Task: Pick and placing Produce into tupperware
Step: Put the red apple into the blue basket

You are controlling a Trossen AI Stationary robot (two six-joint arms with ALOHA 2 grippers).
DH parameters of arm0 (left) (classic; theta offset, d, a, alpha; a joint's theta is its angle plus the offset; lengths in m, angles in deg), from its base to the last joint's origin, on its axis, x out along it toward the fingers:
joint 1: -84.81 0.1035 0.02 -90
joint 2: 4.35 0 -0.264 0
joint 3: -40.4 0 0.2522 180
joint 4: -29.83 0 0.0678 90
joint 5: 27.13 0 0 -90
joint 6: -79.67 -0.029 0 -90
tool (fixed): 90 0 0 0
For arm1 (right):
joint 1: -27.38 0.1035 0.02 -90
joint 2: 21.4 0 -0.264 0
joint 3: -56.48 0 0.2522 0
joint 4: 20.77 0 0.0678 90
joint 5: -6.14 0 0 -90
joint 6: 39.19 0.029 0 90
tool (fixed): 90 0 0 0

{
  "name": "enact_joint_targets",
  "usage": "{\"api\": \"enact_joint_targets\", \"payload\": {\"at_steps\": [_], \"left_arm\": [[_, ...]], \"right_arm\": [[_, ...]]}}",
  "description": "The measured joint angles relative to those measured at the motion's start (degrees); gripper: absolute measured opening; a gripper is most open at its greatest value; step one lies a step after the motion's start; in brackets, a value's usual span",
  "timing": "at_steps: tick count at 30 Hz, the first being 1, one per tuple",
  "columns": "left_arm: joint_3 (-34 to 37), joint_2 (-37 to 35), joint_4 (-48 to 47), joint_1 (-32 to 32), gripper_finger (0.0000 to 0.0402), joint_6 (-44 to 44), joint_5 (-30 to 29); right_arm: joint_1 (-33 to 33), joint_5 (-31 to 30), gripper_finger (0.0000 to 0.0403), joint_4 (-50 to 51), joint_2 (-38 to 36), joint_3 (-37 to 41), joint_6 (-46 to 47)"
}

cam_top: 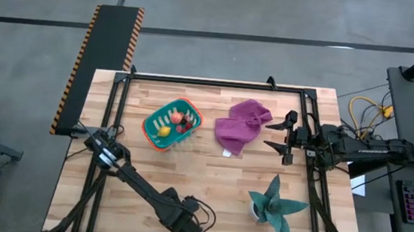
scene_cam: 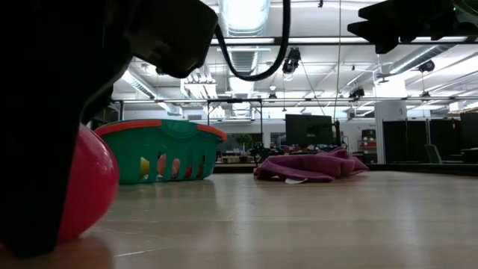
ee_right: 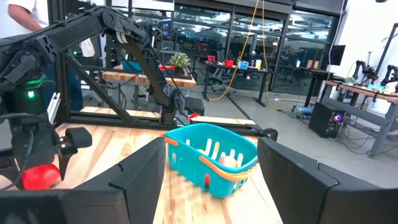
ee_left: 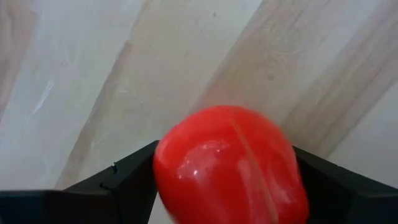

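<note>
Left claw (ee_left: 227, 186): low at the near edge of the table (cam_top: 217, 177), well apart from the tupperware (cam_top: 172, 123). Its fingers stand on either side of a red ball (ee_left: 230, 165), close against its flanks. Whether they press it firmly or only bracket it cannot be told. The low view shows the ball's underside at or just off the table surface.

Right claw (cam_top: 279, 136): waiting above the far right of the table, beside the purple cloth (cam_top: 241, 124), fingers spread wide, holding nothing.

Tupperware: teal, orange-rimmed, at the far left-centre of the table, already containing a yellow piece (cam_top: 164, 131), a pinkish-orange ball (cam_top: 176, 118) and small dark and red bits.

Leafed plant (cam_top: 274, 204): on the near right of the table, not part of the load.

Risks, as judged:
- Red ball is smooth and rounded; a shallow or off-centre hold could let it squirt out and roll off the near table edge.
- Long carry to the tupperware; a loose hold might drop the ball on the way.
- Release too low or off-centre could strike the orange rim and bounce the ball out, or shove the light tupperware.
</note>
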Motion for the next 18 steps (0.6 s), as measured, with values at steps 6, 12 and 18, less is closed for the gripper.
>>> {"api": "enact_joint_targets", "payload": {"at_steps": [6,12,18], "left_arm": [[0.0,0.0,-0.3,0.1,0.0265,-0.4,0.3],[0.0,0.0,-0.3,0.1,0.0250,-0.5,0.7],[-0.1,-0.1,-0.8,0.1,0.0255,-0.5,1.0]], "right_arm": [[0.0,0.0,0.0247,0.0,0.0,0.0,0.0],[0.0,-0.2,0.0247,0.0,0.0,0.0,0.0],[0.0,-0.1,0.0247,0.0,0.0,0.0,0.0]]}}
